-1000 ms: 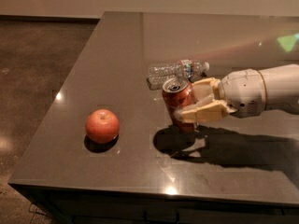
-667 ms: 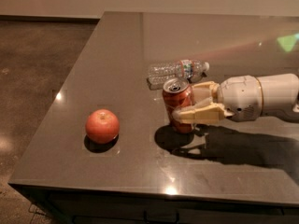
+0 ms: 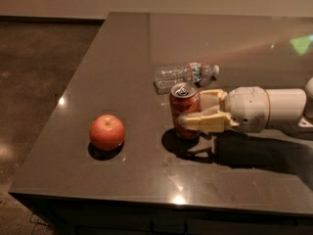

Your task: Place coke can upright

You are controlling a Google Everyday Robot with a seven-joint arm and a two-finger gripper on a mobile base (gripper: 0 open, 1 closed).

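The coke can point(image 3: 184, 102) is red-orange with a silver top and pull tab. It stands upright on the dark table point(image 3: 122, 53), near the middle. My gripper point(image 3: 190, 110) reaches in from the right and is shut on the can. One cream finger point(image 3: 200, 122) crosses the can's front lower side. The other finger point(image 3: 211, 96) lies behind the can. The can's base looks level with the table surface and its shadow lies right under it.
A clear plastic bottle point(image 3: 185, 74) lies on its side just behind the can. A red apple point(image 3: 107, 131) sits to the left of the can. The table's front edge point(image 3: 146, 199) and left edge are close. My white arm point(image 3: 274, 109) stretches to the right.
The gripper has lowered a little with the can in it, so the can now sits lower, at the table surface. The apple and the bottle have not moved.
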